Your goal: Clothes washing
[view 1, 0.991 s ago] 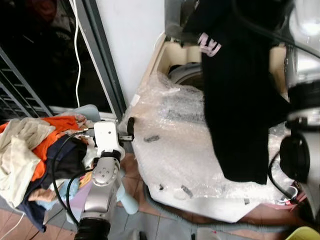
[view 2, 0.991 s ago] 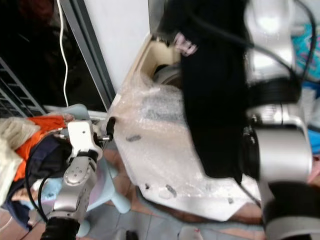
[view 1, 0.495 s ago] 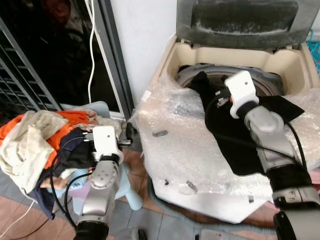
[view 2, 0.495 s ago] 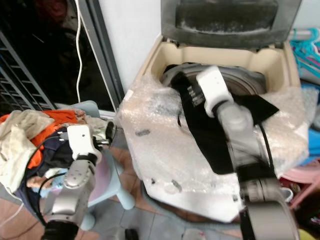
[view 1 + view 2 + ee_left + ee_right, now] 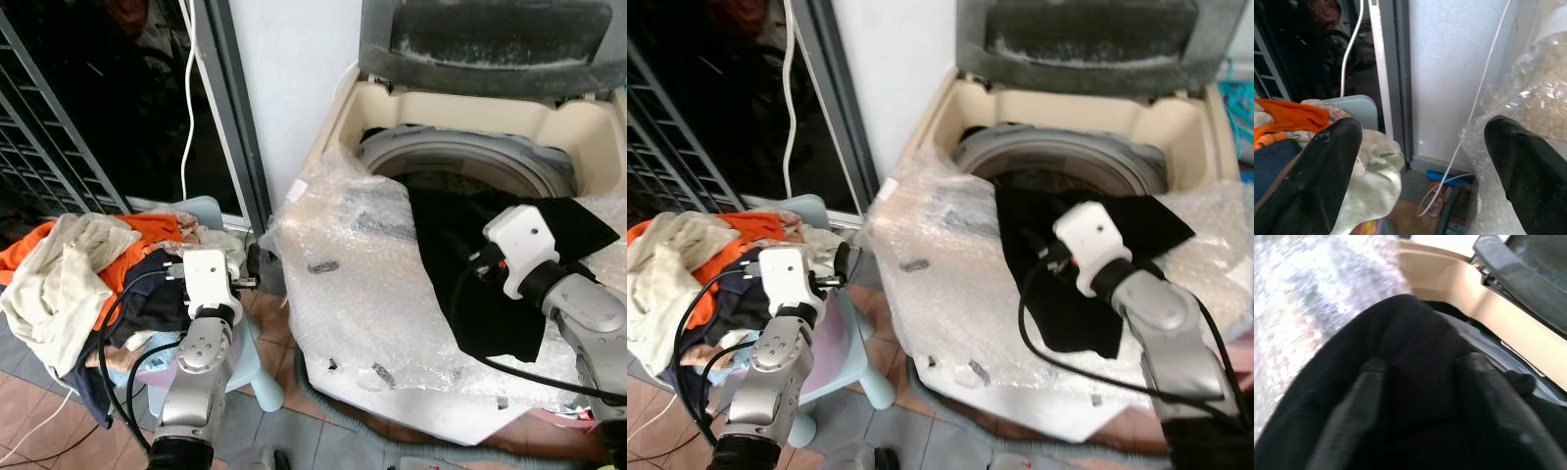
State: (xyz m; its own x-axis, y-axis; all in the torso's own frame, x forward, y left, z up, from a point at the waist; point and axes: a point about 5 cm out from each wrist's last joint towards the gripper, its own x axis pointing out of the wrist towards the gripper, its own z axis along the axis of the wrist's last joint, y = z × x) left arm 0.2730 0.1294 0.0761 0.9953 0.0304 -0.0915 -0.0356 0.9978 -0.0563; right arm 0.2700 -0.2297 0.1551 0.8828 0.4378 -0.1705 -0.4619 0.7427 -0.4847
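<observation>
Matt black cloth garment (image 5: 490,284); crinkly, seemingly plastic bubble wrap (image 5: 362,284); glossy cream washer (image 5: 470,127).

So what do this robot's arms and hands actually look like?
Both arms are jointed silver metal tubes, each ending in a boxy white wrist block, with loose black cables looping alongside. The left hand has two long, rounded, matte black fingers. The right hand has the same dark fingers.

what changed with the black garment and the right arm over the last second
The right gripper brought the black garment down from hanging high in front of the camera; it now lies draped over the washing machine rim and bubble wrap, and the arm has pulled back toward the robot. The jaws are open around the cloth. The left gripper, open, stayed by the clothes pile.
</observation>
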